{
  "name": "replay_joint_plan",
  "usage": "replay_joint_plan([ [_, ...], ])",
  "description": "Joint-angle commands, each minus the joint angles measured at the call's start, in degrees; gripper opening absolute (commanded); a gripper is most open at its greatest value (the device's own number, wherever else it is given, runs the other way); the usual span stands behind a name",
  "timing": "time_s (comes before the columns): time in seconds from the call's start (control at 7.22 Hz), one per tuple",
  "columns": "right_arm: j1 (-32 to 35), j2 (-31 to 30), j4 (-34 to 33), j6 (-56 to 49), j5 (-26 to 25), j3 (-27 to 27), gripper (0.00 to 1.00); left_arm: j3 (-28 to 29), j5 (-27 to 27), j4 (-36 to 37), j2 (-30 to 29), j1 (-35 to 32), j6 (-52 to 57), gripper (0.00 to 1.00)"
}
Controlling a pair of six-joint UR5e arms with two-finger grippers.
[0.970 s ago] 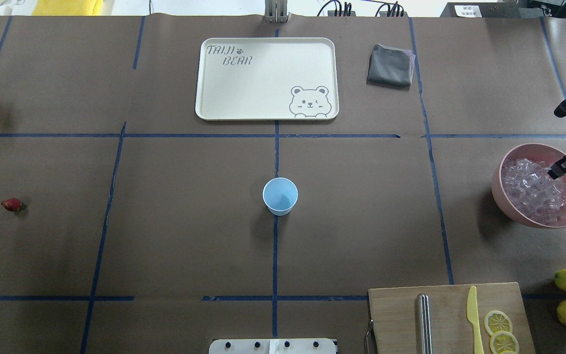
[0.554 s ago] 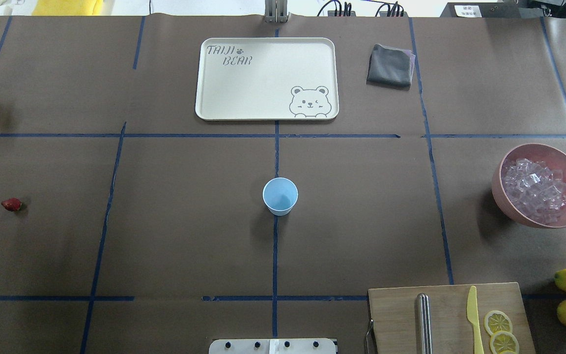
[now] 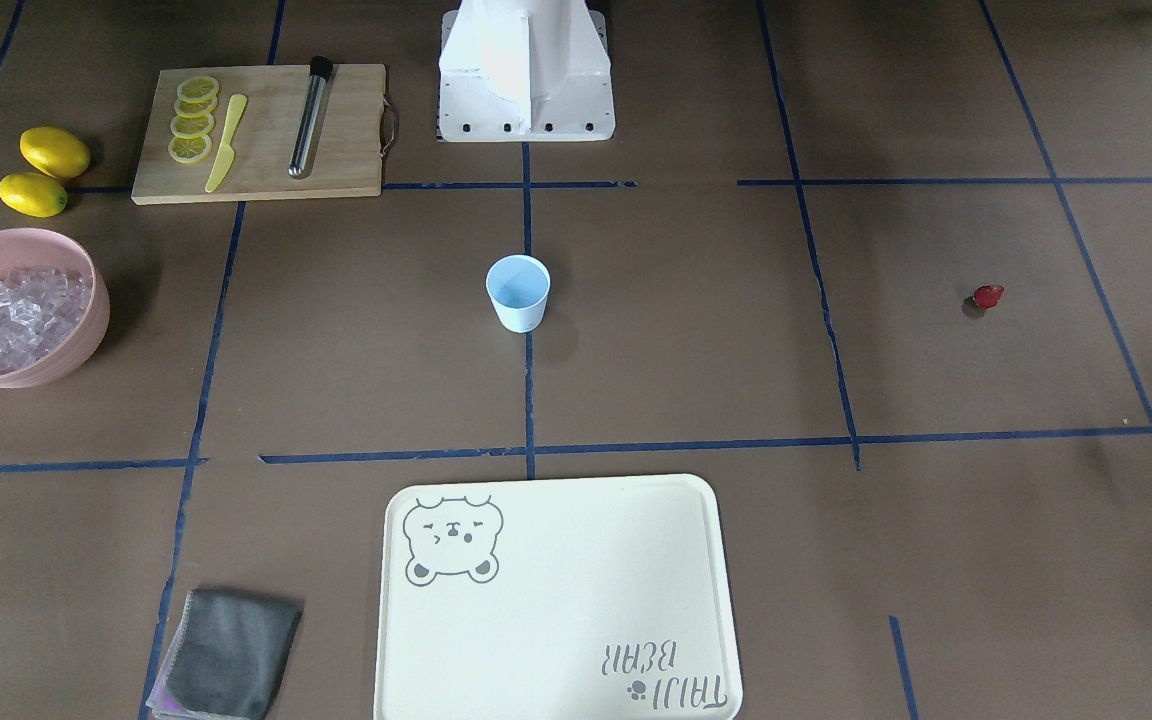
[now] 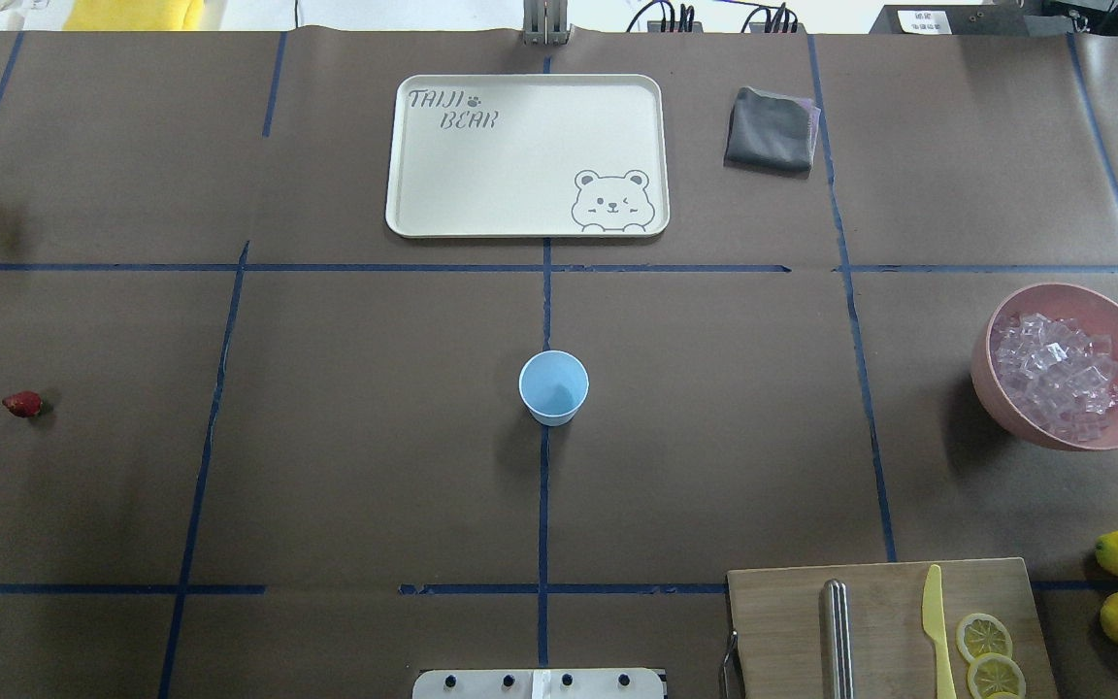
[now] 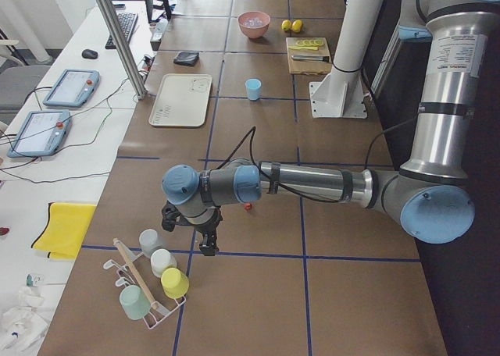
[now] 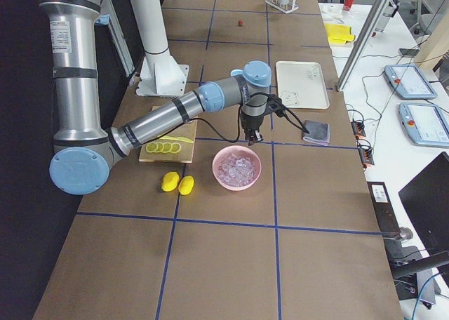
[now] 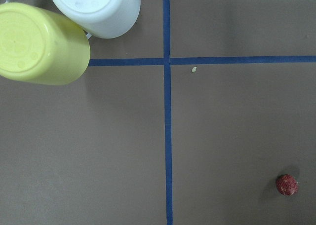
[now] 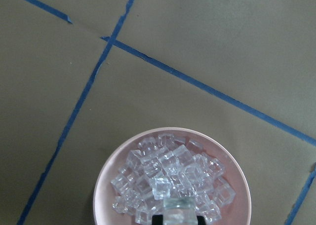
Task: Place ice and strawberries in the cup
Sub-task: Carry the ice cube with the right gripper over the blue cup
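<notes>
Right hand [image 6: 250,139] hangs above the far side of the bowl [image 4: 982,361], arm stretched out, wrist turned down. It looks closed on one ice cube [image 8: 178,207]. The rest of the ice [image 4: 1054,374] is heaped in the bowl.

Cup [image 4: 553,386] stands upright mid-tabletop [image 4: 714,437], well apart from that hand, toward the robot's left and slightly nearer its base. We judge the carry runs that way.

Strawberry [image 4: 22,404] lies far left, near the left hand [image 5: 201,243]. That hand is open and empty.
</notes>
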Motion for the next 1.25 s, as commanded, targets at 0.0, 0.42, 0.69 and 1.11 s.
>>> replay_joint_plan([
  [0.0, -4.19, 9.69, -2.07, 12.50, 2.83, -0.29, 0.00, 0.03, -0.09, 0.00, 0.09, 0.00, 0.03, 1.00],
  [0.42, -18.15, 23.84, -3.31, 35.08, 0.56, -2.13, 0.00, 0.29, -1.58, -0.09, 0.09, 0.00, 0.03, 1.00],
  [0.69, -26.24, 30.80, -2.88, 41.46, -5.06, -6.16, 0.00, 0.38, -1.58, 0.00, 0.17, 0.00, 0.03, 1.00],
  [1.11, -36.89, 39.17, -2.87, 53.06, -16.48, -12.32, 0.00, 0.38, -1.58, 0.00, 0.17, 0.09, 0.03, 1.00],
])
